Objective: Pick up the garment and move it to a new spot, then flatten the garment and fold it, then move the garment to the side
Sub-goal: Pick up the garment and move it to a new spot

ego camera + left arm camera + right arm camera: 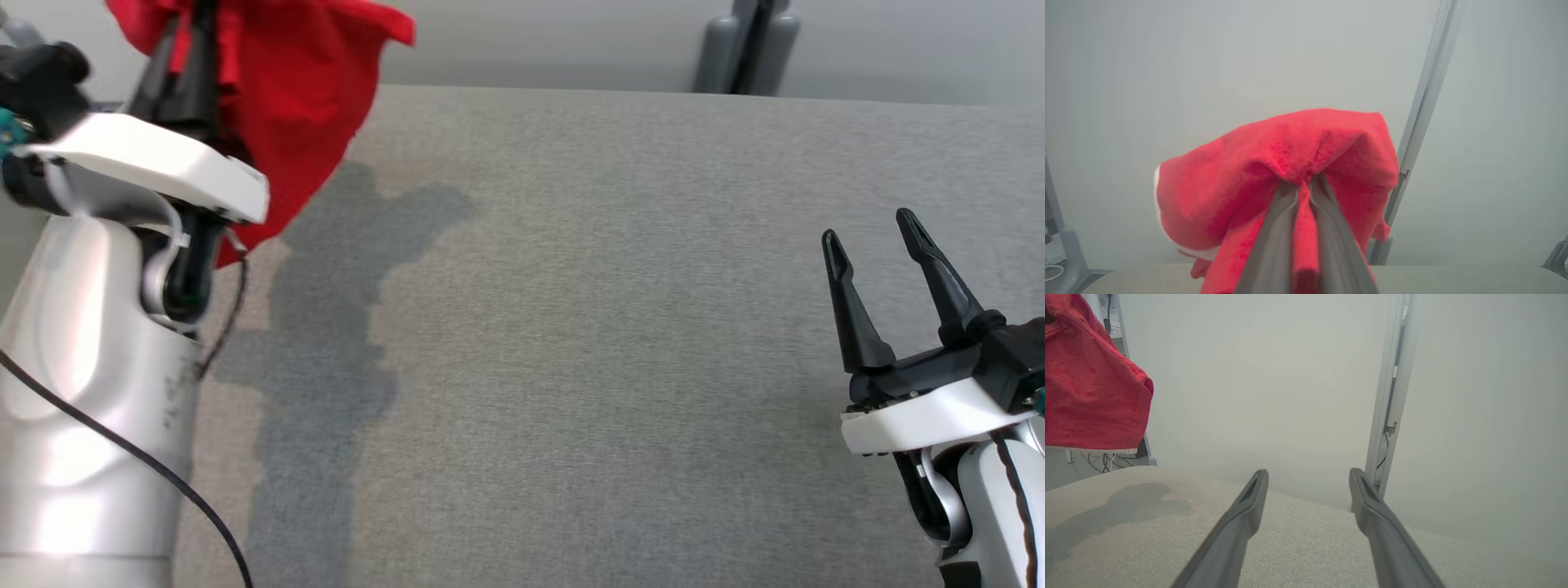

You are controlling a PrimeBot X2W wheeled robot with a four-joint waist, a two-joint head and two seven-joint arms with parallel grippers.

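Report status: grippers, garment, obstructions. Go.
Left gripper shut on red garment, held aloft. Right gripper open, empty. Its shadow falls on the grey fabric surface below.

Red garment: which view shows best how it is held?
The left wrist view: the left gripper pinches a fold of the red garment. The head view has the arm before it; the right wrist view catches one hanging part.
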